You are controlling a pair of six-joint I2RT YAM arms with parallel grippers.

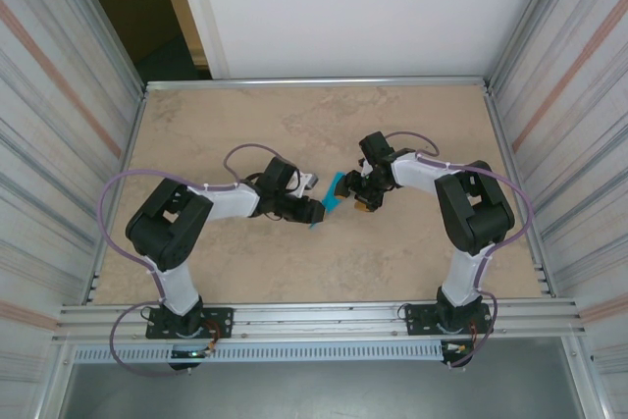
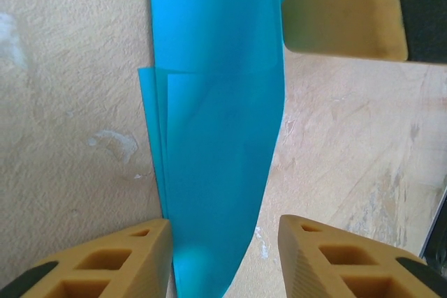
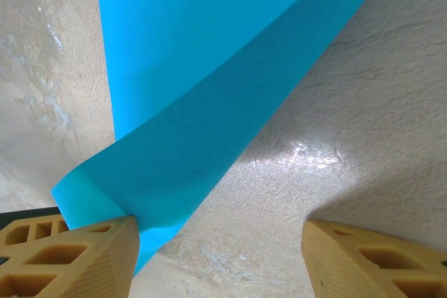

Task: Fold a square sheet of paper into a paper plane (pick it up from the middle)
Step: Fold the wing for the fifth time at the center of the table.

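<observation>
The square sheet of paper (image 1: 333, 193) is bright turquoise, folded into a narrow layered strip, and lies at mid-table between both arms. In the left wrist view the strip (image 2: 216, 102) tapers down between the fingers of my left gripper (image 2: 223, 225). It rests against the left finger (image 2: 140, 249), with a gap to the right one. In the right wrist view the paper (image 3: 195, 68) touches the left finger (image 3: 105, 249) of my right gripper (image 3: 220, 222), whose jaws stand wide apart. Whether it has the paper plane's shape I cannot tell.
The beige stone-patterned table (image 1: 294, 125) is fenced by metal walls, with a rail (image 1: 314, 316) along the near edge. My left gripper (image 1: 316, 210) and right gripper (image 1: 357, 197) are almost nose to nose. A right-gripper finger (image 2: 342, 12) shows at the top of the left wrist view.
</observation>
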